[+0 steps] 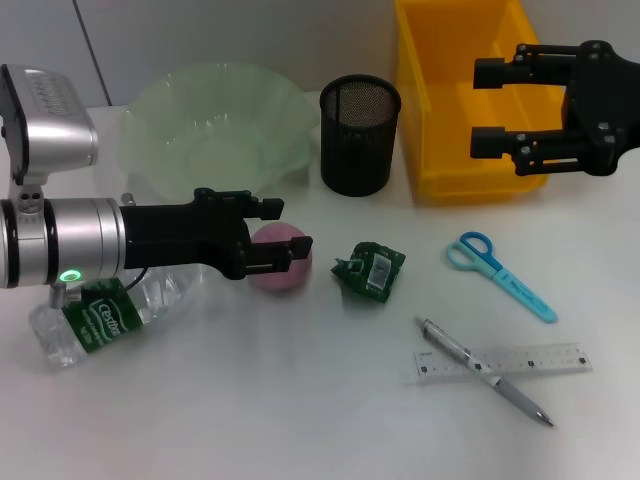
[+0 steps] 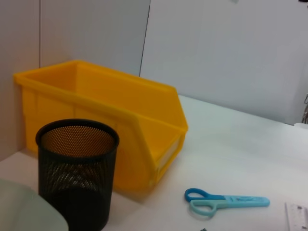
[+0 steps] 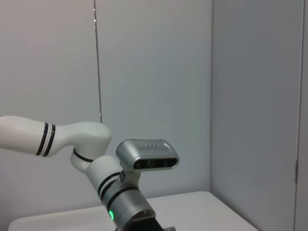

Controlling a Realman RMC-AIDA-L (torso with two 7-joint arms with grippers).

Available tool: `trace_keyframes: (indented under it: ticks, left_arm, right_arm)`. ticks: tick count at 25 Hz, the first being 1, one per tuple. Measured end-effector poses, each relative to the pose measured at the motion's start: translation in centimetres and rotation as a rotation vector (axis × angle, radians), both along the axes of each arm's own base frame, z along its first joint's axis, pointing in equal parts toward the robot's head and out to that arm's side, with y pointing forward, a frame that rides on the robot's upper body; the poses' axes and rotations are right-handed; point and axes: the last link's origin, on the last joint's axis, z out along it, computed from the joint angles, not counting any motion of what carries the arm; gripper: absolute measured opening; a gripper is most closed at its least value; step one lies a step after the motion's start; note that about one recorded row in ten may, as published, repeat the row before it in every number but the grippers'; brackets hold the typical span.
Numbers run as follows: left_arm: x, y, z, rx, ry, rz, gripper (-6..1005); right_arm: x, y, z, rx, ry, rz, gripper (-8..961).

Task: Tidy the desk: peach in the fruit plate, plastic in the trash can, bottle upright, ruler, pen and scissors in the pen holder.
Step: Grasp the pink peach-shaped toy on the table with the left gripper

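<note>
A pink peach [image 1: 283, 268] lies on the white desk in front of the pale green fruit plate [image 1: 215, 130]. My left gripper [image 1: 290, 226] is open right above the peach, and one finger crosses its top. A clear bottle with a green label [image 1: 100, 318] lies on its side under my left arm. Crumpled green plastic [image 1: 370, 270] lies right of the peach. Blue scissors [image 1: 500, 275], a pen [image 1: 485, 372] and a clear ruler [image 1: 530, 360] lie at the front right. My right gripper [image 1: 478, 108] hangs open and empty over the yellow bin [image 1: 440, 120].
The black mesh pen holder [image 1: 360, 135] stands between the plate and the bin. The left wrist view shows the pen holder [image 2: 77, 178], the yellow bin [image 2: 106, 120] and the scissors [image 2: 221, 202]. The right wrist view shows my left arm [image 3: 130, 192] against a wall.
</note>
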Motion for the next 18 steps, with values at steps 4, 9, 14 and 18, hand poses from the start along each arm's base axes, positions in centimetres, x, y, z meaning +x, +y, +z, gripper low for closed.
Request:
trace_keyframes:
  ticks: [4, 9, 14, 18]
  left_arm:
    - [-0.3, -0.1, -0.1, 0.002, 0.006, 0.011, 615]
    - [-0.5, -0.2, -0.3, -0.002, 0.015, 0.017, 610]
    - [-0.7, -0.3, -0.9, -0.005, 0.042, 0.02, 606]
    - [-0.6, -0.3, -1.4, -0.003, 0.061, 0.013, 602]
  right_arm:
    - [-0.2, 0.1, -0.3, 0.003, 0.008, -0.002, 752]
    - [-0.2, 0.1, -0.3, 0.002, 0.008, 0.001, 752]
    - [-0.4, 0.2, -0.5, -0.003, 0.006, 0.009, 752]
    - [-0.5, 0.2, -0.6, -0.005, 0.004, 0.011, 752]
